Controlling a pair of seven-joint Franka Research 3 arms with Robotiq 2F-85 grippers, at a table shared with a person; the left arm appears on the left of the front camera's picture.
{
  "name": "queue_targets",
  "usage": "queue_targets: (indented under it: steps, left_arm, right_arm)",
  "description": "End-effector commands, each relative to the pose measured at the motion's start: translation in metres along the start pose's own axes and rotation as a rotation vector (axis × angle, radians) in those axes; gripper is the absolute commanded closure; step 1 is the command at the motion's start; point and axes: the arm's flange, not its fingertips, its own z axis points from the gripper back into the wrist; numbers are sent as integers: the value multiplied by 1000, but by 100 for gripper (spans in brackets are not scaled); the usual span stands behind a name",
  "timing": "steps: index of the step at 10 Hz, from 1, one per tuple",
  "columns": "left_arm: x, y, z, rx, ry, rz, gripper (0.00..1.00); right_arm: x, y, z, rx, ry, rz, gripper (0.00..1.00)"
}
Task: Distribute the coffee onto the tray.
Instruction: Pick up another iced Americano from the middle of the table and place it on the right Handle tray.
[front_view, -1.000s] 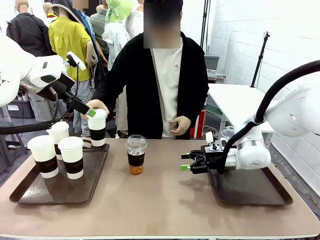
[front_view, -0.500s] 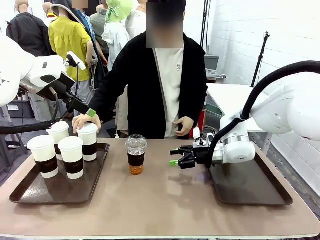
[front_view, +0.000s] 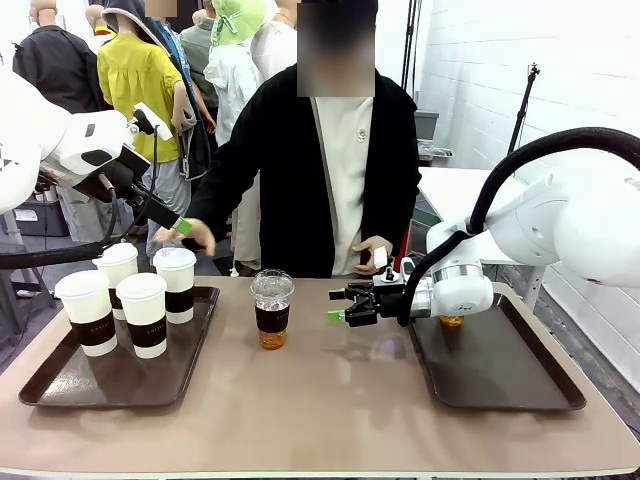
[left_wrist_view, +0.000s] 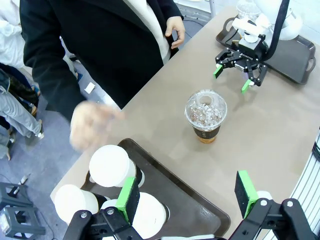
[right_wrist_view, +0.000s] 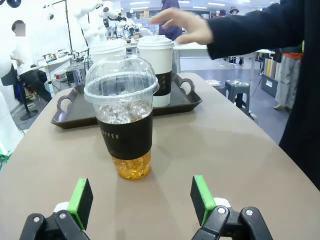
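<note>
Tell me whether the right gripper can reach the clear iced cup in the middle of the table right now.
Probably yes. The right gripper is open and faces the clear cup, with bare table between them; the person's hand is off by the left tray.

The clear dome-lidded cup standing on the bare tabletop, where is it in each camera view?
Front view: cup near picture centre.
Left wrist view: cup right of centre, seen from above.
Right wrist view: cup left of centre, close ahead of the open right end effector.
Shared landmark: the tray of white lidded cups, near it in all three views.
</note>
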Motion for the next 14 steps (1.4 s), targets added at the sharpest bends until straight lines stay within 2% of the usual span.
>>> queue_targets:
  steps: [1,10,14]
  left_arm:
    - [0,1,0,-4,1,9,0]
    - [0,1,0,-4,1,9,0]
    - [0,1,0,-4,1,9,0]
  right_arm:
    - [-2,-11,-15,16,-5,-30,0]
    - [-6,-16,-64,141,-8,-67,0]
    - [-4,-9,-79,176,-6,-5,0]
